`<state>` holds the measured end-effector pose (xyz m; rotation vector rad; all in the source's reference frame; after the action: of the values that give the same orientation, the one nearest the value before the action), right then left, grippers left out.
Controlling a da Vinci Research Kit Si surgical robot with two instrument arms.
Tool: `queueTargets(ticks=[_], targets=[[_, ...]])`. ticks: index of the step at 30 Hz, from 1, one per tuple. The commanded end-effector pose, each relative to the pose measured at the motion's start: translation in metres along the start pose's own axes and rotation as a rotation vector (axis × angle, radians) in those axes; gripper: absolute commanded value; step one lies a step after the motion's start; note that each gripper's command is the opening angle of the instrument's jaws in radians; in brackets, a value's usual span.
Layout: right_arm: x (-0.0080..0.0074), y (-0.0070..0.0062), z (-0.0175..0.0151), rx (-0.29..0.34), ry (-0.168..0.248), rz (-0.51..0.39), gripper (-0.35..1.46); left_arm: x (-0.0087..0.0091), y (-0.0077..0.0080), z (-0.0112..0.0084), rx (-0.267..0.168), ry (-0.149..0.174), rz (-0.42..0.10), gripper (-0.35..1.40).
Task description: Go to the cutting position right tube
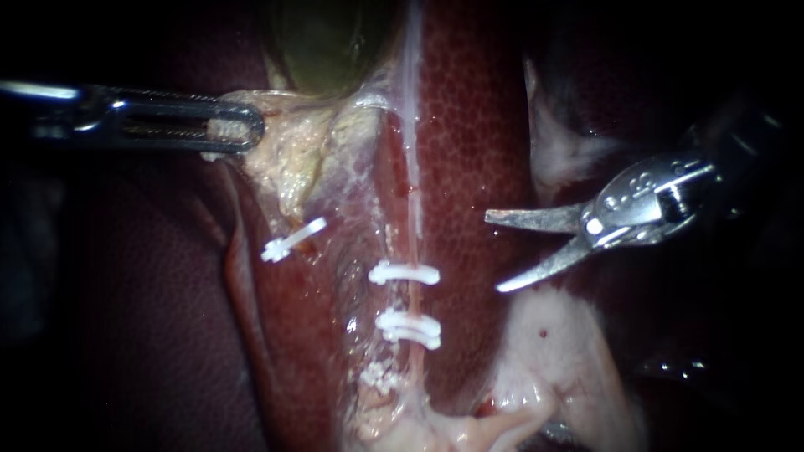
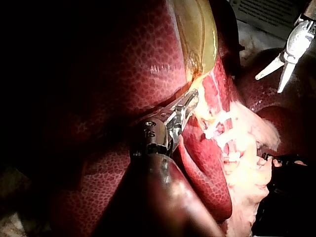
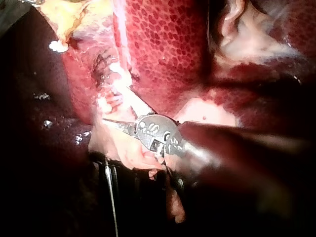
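Surface: the liver (image 1: 469,125), dark red and finely mottled, fills most of the endoscope view. The edges of the frame fall into darkness. The green-brown gallbladder (image 1: 322,42) sits at the upper centre, with pale tissue (image 1: 293,159) hanging below it. In the left wrist view a pale printed surface (image 2: 269,15) shows beyond the gallbladder, close to the right instrument; what it is cannot be made out.

Right tube (image 1: 412,167): a thin pale strand at the centre of the frame. Its long axis runs nearly vertical, from the upper centre beside the gallbladder down to the lower centre. Two white clips cross it in the lower half, an upper clip (image 1: 404,273) and a lower clip (image 1: 409,328). A further clip (image 1: 293,239) lies tilted, left of centre.

Left instrument (image 1: 239,127): enters from the upper left and lies nearly level. It is clamped on the pale tissue just under the gallbladder.

Right instrument (image 1: 494,253): enters from the right. Its two blades are spread in a V with nothing between them. They point toward the left of the frame, across the tube's axis. The tips stand over the liver to the right of the tube, apart from it, with the lower blade about level with the upper clip.
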<state>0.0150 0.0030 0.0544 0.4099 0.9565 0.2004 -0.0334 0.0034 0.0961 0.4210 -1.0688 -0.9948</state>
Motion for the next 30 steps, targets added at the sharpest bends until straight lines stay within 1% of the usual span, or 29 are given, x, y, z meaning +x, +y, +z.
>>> queueTargets(ticks=[1, 4, 7, 11, 16, 18, 20, 25, 30], targets=[[-0.0008, -0.0001, 0.0007, 0.015, -0.021, 0.009, 1.43, 0.0001, 0.0000, 0.0001, 0.000, 0.000, 0.000, -0.35], [-0.0028, -0.0003, 0.0024, 0.031, -0.052, 0.030, 1.43, 0.0001, 0.0000, 0.0001, 0.000, 0.000, 0.000, -0.35], [-0.0046, -0.0002, 0.0039, 0.043, -0.076, 0.048, 1.43, 0.0001, 0.0001, 0.0001, -0.001, 0.000, 0.000, -0.35], [-0.0064, 0.0001, 0.0054, 0.053, -0.091, 0.068, 1.43, 0.0003, 0.0001, 0.0002, -0.001, -0.001, 0.001, -0.35], [-0.0078, 0.0002, 0.0070, 0.062, -0.098, 0.096, 1.43, 0.0004, 0.0001, 0.0003, -0.002, -0.001, 0.002, -0.35], [-0.0082, 0.0001, 0.0076, 0.063, -0.117, 0.103, 1.43, 0.0004, 0.0001, 0.0003, -0.003, -0.001, 0.002, -0.35], [-0.0088, 0.0000, 0.0082, 0.064, -0.126, 0.110, 1.43, 0.0004, 0.0001, 0.0003, -0.003, -0.001, 0.002, -0.35], [-0.0099, -0.0002, 0.0095, 0.081, -0.139, 0.126, 1.43, 0.0004, 0.0001, 0.0003, -0.003, -0.001, 0.002, -0.35], [-0.0107, -0.0004, 0.0110, 0.100, -0.141, 0.143, 1.43, 0.0004, 0.0001, 0.0003, -0.003, -0.001, 0.002, -0.35]])
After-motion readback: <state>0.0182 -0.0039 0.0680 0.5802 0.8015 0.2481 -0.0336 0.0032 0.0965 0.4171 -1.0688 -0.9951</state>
